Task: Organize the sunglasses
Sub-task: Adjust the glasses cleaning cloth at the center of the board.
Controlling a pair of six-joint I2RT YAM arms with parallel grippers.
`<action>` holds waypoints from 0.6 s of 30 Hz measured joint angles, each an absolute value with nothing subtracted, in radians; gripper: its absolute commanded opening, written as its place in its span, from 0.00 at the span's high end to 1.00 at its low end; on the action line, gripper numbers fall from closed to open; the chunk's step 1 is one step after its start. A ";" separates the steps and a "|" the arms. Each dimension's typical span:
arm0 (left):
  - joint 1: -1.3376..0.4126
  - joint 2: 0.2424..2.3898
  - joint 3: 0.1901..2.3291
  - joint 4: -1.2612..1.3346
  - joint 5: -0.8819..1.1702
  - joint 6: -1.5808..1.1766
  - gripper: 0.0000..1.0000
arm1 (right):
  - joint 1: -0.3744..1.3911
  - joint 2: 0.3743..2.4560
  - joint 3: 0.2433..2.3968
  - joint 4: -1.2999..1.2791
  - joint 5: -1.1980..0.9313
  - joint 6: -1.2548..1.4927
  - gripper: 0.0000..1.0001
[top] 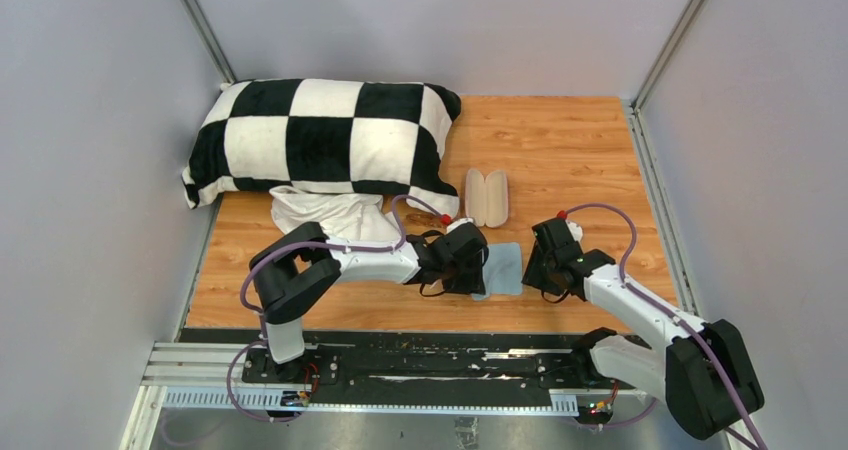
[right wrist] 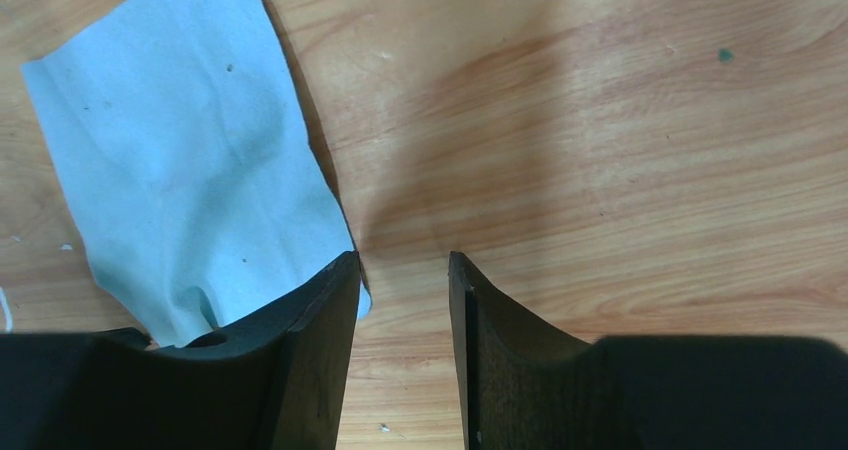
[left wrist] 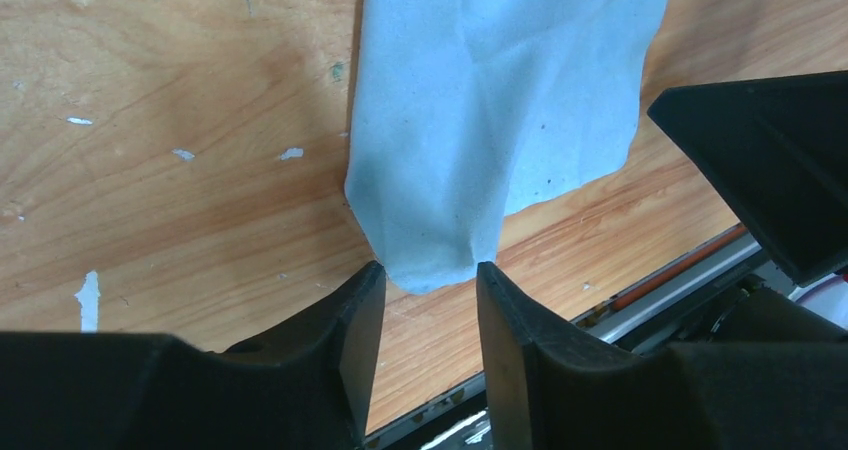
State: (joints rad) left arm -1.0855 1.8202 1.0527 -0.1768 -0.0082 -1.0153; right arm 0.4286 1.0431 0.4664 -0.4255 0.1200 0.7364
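Observation:
The brown sunglasses lie behind the left gripper, between the white cloth and the case. The pink case [top: 487, 198] lies open on the wooden table, cream inside up, beyond both grippers. The small light-blue cloth [top: 507, 268] lies flat between the grippers. My left gripper [top: 468, 270] is low over the cloth's left edge. In the left wrist view it [left wrist: 430, 268] is open, with a corner of the cloth [left wrist: 500, 100] between the fingertips. My right gripper [top: 547, 270] is just right of the cloth. In the right wrist view it [right wrist: 403, 258] is open and empty over bare wood, the cloth [right wrist: 190, 170] beside its left finger.
A black-and-white checked pillow [top: 320, 135] fills the back left. A crumpled white cloth [top: 330, 215] lies in front of it, next to the left arm. Grey walls close in the table on three sides. The right arm's dark body [left wrist: 770, 170] shows in the left wrist view.

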 measured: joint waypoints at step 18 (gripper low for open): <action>-1.086 1.833 1.060 -0.216 -0.029 -1.047 0.94 | 0.451 0.986 0.408 -0.358 -0.012 0.747 0.69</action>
